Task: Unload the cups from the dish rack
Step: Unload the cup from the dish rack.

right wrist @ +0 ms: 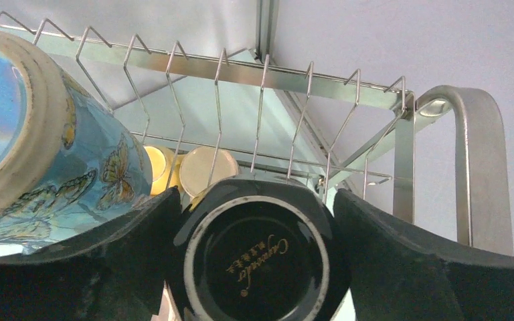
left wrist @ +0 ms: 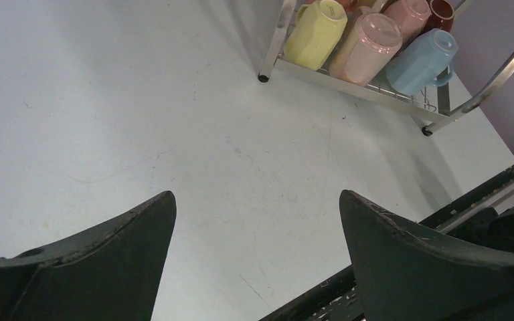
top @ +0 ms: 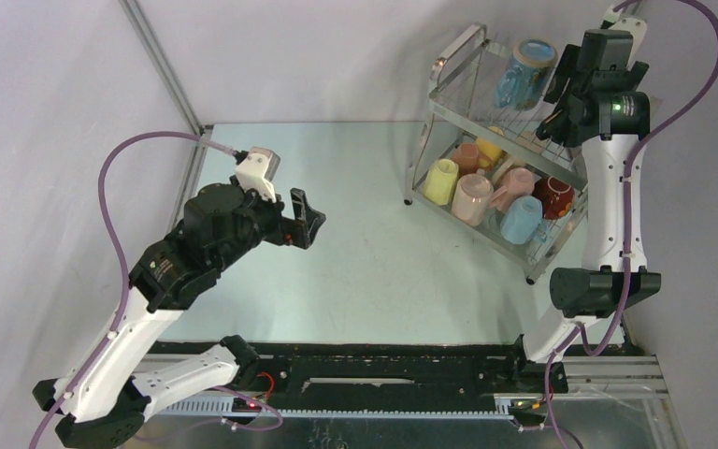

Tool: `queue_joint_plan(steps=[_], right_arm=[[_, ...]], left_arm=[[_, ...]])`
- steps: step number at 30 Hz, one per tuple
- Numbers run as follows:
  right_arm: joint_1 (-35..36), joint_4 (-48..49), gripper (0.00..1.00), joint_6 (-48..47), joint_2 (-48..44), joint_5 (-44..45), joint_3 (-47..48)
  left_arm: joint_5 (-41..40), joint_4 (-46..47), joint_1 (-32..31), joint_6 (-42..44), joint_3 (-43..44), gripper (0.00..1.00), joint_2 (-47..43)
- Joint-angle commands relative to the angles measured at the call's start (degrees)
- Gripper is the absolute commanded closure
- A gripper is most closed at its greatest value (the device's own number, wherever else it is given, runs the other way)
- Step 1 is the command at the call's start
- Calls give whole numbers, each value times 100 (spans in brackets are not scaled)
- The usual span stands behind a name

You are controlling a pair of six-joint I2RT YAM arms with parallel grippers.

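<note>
Top view first: the left hand (top: 310, 220) hangs released over bare worktop (top: 365, 271) with nothing in it, and the dish rack (top: 458, 44) is well off past its fingertips. The right hand (top: 561, 98) is tucked into the rack's upper tier, just beside the blue butterfly cup (top: 526, 73). I make it seven cups on the lower tier below that hand, plus that one showing up top. Left wrist view: both fingers are wide apart, and ahead of them I can pick out five lower-tier cups: a yellow cup (left wrist: 316, 33), two pink, one light blue and one dark red. Right wrist view: the black cup (right wrist: 261, 264) sits base-on right between the fingers. They look snug against its sides, but I honestly can't tell if it's clamped or just straddled. So that's two cups up top. My worry is that the butterfly cup is right by the left-side finger, so pulling the black one out could shove or tip it. The wire prongs (right wrist: 261, 100) just beyond could snag it too, and a wide glazed cup might slip.
</note>
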Motion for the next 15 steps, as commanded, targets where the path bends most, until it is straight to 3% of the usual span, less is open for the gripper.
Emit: queue_joint_plan(steps=[1, 11, 15], right_arm=[[26, 227, 15, -97, -93, 96, 109], [32, 135, 70, 35, -304, 160, 302], [-48, 67, 79, 156, -312, 178, 622]], left_arm=[[127, 61, 46, 133, -2, 0, 30], [302, 108, 44, 82, 89, 0, 146], [396, 172, 42, 50, 126, 0, 202]])
